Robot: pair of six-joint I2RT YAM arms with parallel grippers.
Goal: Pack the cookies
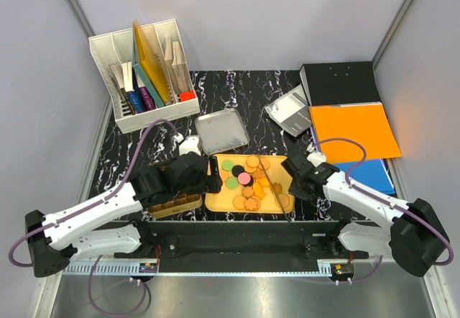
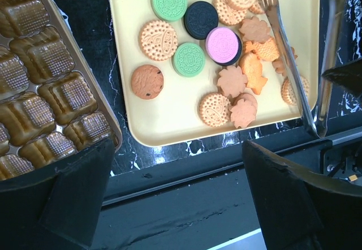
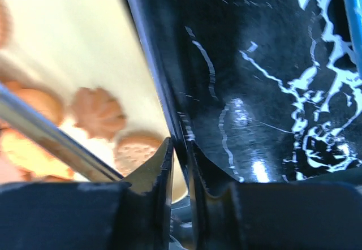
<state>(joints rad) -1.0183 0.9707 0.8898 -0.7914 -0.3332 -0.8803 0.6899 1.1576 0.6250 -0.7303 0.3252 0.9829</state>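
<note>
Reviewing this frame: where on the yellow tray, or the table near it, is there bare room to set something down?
The near-left corner of the tray is bare, bordered by the chocolate-chip cookie and the left rim. Behind the tray, bare table shows between the silver lid and the grey pad. The tray's right half is crowded: cookies, tongs, right gripper.

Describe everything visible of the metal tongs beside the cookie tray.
The tongs look like shiny bare metal: two long slim arms joined at the near end and spreading apart farther away. They lie at the right side of the yellow tray. One arm crosses over the cookies, and the other runs just outside the rim, over the black marbled table. The right claw pinches that outer arm. The far tips are out of view.
</note>
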